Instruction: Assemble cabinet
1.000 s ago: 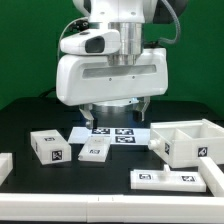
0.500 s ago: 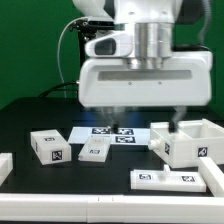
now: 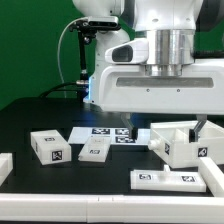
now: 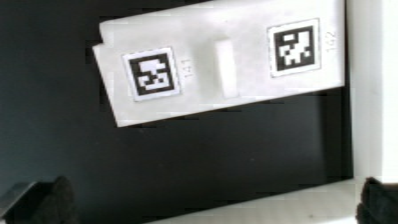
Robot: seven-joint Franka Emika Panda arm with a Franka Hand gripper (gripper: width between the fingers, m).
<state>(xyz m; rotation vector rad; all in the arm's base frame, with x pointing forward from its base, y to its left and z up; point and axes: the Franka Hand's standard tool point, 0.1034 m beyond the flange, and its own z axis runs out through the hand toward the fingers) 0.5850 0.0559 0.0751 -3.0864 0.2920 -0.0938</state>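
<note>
**A:** What takes up most of the scene?

**B:** The black table. Over it is the white arm, whose broad hand fills the upper part of the exterior view's right.

**A:** Where is the cabinet?

**B:** The cabinet stands on the table at the exterior view's right. Its open side faces up and there is a tag on the face toward the camera. The hand hangs in front of it, and I cannot tell whether anything touches it.

**A:** What lies near it?

**B:** A flat white panel with tags lies on the table in front of it, near but apart. The marker board lies flat toward the middle, partly hidden by the hand.

**A:** Anything smaller?

**B:** A small tagged block and a second block sit side by side toward the exterior view's left. The second is just in front of the marker board.

**A:** And the gripper?

**B:** In the wrist view the gripper is spread wide. Its dark fingertips stand at opposite edges of that picture, with nothing held between them. Past them lies a two-tag piece, and I cannot tell which part it is.
</note>
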